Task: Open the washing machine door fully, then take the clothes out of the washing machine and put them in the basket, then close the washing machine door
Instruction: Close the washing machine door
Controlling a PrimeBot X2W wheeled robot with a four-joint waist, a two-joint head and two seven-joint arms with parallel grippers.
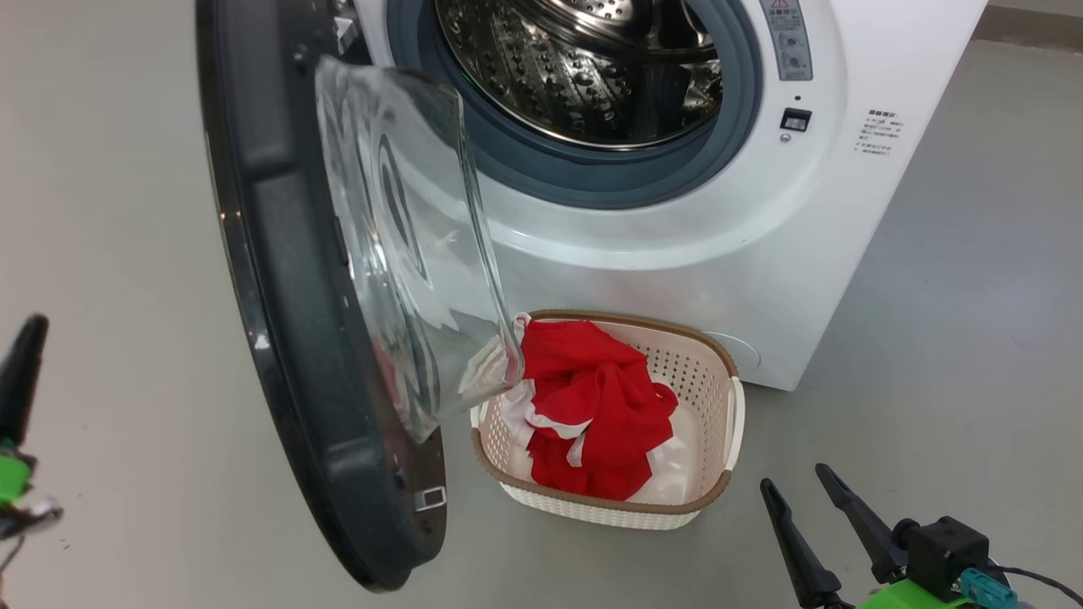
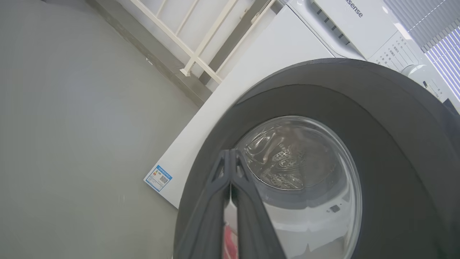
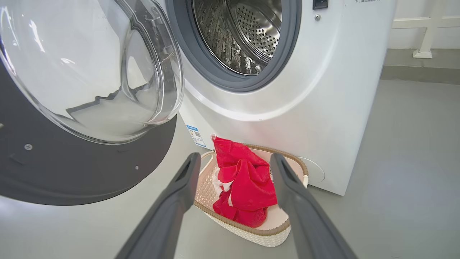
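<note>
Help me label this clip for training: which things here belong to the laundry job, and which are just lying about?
Part of the job:
- washing machine
- door, standing open
- clothes, red, lying in the basket
- basket, on the floor before the machine

Just about:
- railing, white, behind the machine
- floor, grey

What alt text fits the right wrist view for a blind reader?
Red clothes with white trim lie in a cream basket with a brown rim on the floor, in front of a white washing machine. Its round glass-windowed door stands open at left, the steel drum looks empty, and the open right gripper frames the basket.
</note>
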